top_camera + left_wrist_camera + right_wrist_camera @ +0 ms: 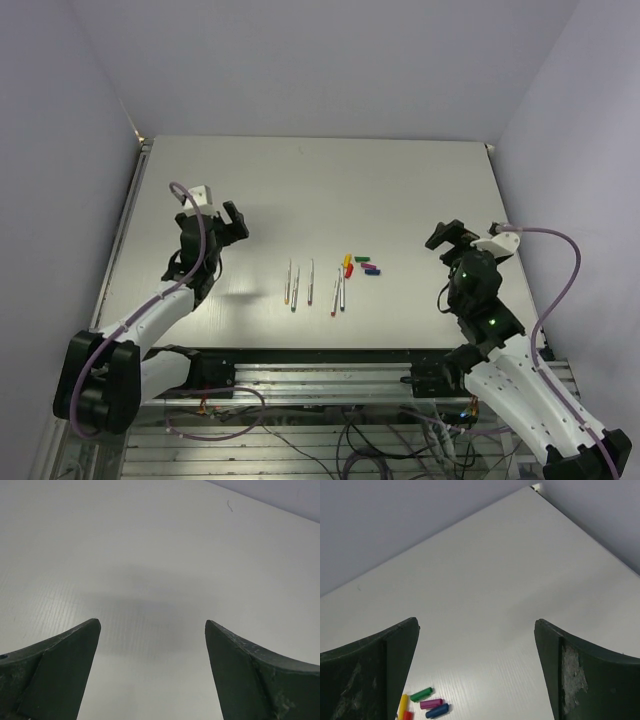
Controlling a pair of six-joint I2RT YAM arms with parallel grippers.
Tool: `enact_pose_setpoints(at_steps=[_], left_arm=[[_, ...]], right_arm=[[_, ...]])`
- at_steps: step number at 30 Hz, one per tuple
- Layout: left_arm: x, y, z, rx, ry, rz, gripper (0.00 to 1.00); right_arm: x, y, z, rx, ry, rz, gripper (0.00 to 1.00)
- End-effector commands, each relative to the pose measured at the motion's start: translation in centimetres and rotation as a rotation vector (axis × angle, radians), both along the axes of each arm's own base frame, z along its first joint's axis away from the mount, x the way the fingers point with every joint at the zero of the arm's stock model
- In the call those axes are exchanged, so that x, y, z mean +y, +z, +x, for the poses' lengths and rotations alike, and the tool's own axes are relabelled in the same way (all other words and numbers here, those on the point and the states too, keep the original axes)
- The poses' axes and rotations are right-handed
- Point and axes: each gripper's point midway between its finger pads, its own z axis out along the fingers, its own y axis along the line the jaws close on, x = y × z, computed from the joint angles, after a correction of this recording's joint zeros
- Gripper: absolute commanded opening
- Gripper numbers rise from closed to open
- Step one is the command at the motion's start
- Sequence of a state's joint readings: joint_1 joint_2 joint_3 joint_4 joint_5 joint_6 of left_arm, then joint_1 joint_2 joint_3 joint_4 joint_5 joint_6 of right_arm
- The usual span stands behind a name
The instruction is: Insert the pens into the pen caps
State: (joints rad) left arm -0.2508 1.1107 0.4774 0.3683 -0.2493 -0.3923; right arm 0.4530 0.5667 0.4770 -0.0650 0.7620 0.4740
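As we read from the left, the left gripper (pixel 213 222) hangs above the table (pixel 400 190), its jaws wide apart and holding nothing. Near the middle we see five pens (pixel 311 282) lying side by side, tips toward the far edge. Just to their right, the caps (pixel 366 266) form a tight cluster. Farther right, the right gripper (pixel 452 237) hovers, its jaws likewise spread and empty.

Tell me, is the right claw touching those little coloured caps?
Apart. The top view shows bare table between the open right gripper and the pen caps.
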Motion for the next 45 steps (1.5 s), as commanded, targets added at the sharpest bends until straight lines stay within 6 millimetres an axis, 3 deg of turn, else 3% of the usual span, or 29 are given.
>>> enact_pose_setpoints(at_steps=[1,5,9,18,25,28,36,39,42,45], left_arm=[[-1.6,0.9,-0.5,-0.028,-0.006,0.062,0.97],[-3.7,-0.1,-1.4,0.015,-0.019,0.086,0.96],[-5.3,-1.3,-2.4,0.056,-0.070,0.055,0.95],[-6.6,-1.9,-4.8,0.124,-0.095,0.127,0.94],[-8.0,-4.1,-7.1,0.229,-0.092,0.255,0.92],[-9.1,-4.8,-7.5,0.254,-0.128,0.265,0.90],[-11.5,-6.6,-7.1,0.322,-0.204,0.272,0.89],[-12.1,-7.1,-7.0,0.335,-0.227,0.273,0.89],[-12.4,-7.6,-7.1,0.347,-0.245,0.277,0.89],[-12.5,-7.9,-7.2,0.359,-0.255,0.283,0.88]], right_arm=[[0.4,1.3,0.5,-0.082,0.022,-0.001,1.00],[0.1,1.2,1.0,-0.052,-0.025,0.006,1.00],[1.5,1.4,2.2,-0.015,0.043,-0.043,1.00],[0.8,1.7,2.1,-0.069,-0.005,0.003,1.00],[-0.4,1.5,1.3,-0.079,-0.067,0.019,0.99],[-0.6,1.3,1.2,-0.073,-0.080,0.027,0.86],[-0.7,-0.5,1.0,-0.041,-0.086,0.025,0.33],[-0.8,-1.3,0.8,-0.018,-0.096,0.029,0.33],[-0.8,-2.0,0.8,0.006,-0.098,0.029,0.48],[-0.9,-2.2,0.8,0.017,-0.096,0.006,0.24]])
